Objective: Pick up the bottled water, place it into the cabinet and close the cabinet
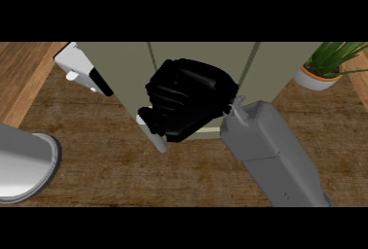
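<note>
One pale, slim bottled water [154, 134], mostly inside the right robot hand [188, 95].

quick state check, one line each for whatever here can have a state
cabinet: open, one door swung out
appliance: white, standing out at the cabinet's left corner, knob showing
right hand: at the cabinet's front, covering the opening
pale strip under the right hand: cannot tell what it is
bottled water: not in sight
left hand: not in view
potted plant: upright, right of the cabinet
</note>
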`<state>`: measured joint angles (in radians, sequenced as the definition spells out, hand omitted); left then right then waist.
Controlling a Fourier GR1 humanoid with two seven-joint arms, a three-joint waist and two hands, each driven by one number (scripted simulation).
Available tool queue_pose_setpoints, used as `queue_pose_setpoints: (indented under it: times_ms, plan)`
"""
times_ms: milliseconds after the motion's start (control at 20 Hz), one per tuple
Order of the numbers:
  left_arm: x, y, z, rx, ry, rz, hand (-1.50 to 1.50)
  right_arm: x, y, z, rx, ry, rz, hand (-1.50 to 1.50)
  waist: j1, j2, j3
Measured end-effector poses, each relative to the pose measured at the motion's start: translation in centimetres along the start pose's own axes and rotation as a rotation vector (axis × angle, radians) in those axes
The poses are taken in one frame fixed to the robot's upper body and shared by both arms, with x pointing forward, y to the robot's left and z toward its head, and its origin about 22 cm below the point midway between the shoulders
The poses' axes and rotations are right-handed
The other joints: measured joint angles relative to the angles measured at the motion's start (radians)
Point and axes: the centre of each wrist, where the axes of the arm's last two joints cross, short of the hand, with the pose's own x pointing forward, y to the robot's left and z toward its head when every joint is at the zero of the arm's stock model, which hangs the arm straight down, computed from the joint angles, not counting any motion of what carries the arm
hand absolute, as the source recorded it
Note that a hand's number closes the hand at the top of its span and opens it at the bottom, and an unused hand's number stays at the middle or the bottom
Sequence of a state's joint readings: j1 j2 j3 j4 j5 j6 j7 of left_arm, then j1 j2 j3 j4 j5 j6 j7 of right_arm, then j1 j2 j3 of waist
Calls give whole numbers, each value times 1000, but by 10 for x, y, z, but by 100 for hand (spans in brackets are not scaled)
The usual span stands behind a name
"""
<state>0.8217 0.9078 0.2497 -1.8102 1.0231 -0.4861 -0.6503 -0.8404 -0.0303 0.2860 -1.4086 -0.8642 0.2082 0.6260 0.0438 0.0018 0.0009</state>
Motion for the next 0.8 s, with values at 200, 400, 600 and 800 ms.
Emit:
queue_pose_setpoints:
  times_ms: [200,400,600,800]
  plan:
    - [4,1,4,8,1,-7,-150,3,-26,-3,-43,-45,24,150,-5,0,-2]
    - [1,1,13,28,-8,-11,-150,2,-35,-8,-44,-72,96,150,-8,-5,-2]
    - [3,1,15,35,-5,-14,-150,2,-40,-12,-41,-89,145,-150,-11,-7,-1]
    - [3,0,15,36,-6,-6,-150,3,-35,-25,-41,-104,187,-150,-6,-5,-7]
